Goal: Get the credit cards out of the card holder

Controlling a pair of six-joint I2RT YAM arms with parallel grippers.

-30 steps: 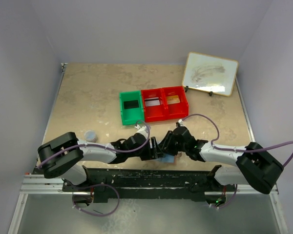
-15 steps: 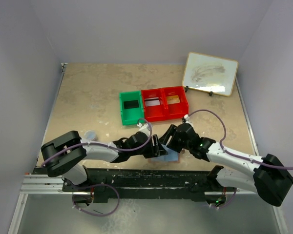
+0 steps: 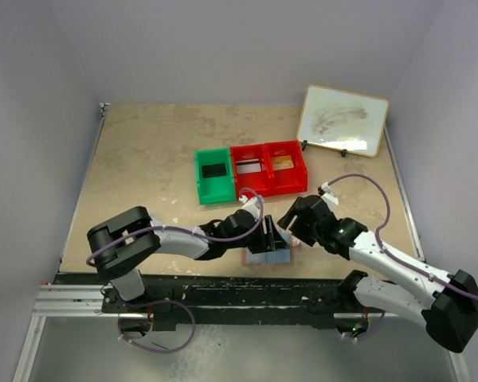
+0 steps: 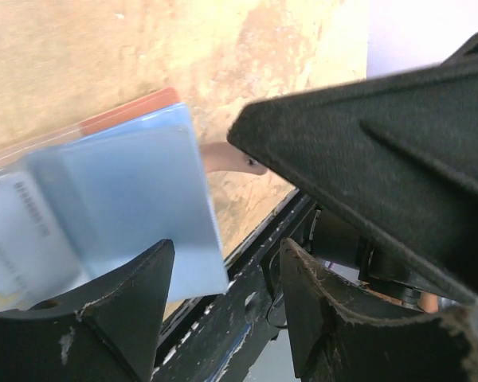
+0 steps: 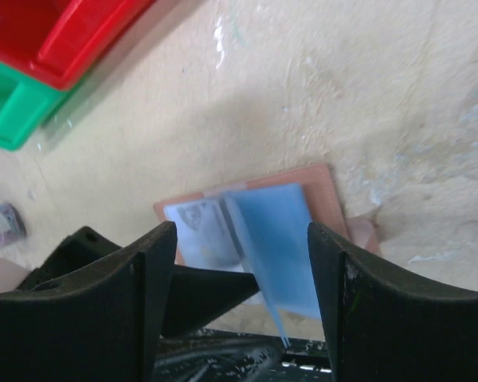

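The card holder [image 3: 268, 256] lies open by the table's near edge, tan-pink outside, pale blue inside. It also shows in the left wrist view [image 4: 119, 199] and the right wrist view [image 5: 255, 231], with one blue flap half raised. A white-grey card [image 5: 199, 232] sits in its left pocket. My left gripper [image 3: 272, 237] [image 4: 227, 259] is open, one finger lying over the holder's left part. My right gripper [image 3: 292, 224] [image 5: 240, 239] is open and empty above the holder. A black card [image 3: 214, 171], a white-grey card [image 3: 249, 167] and a gold card [image 3: 282, 164] lie in the bins.
A green bin [image 3: 201, 179] and a red two-part bin [image 3: 268, 185] stand side by side behind the holder. A framed whiteboard [image 3: 342, 120] leans at the back right. The black rail [image 3: 247, 288] runs just past the table's near edge.
My right arm has shifted slightly right, still above the holder. My left arm has reached further right. The holder now lies open with its blue inside showing.
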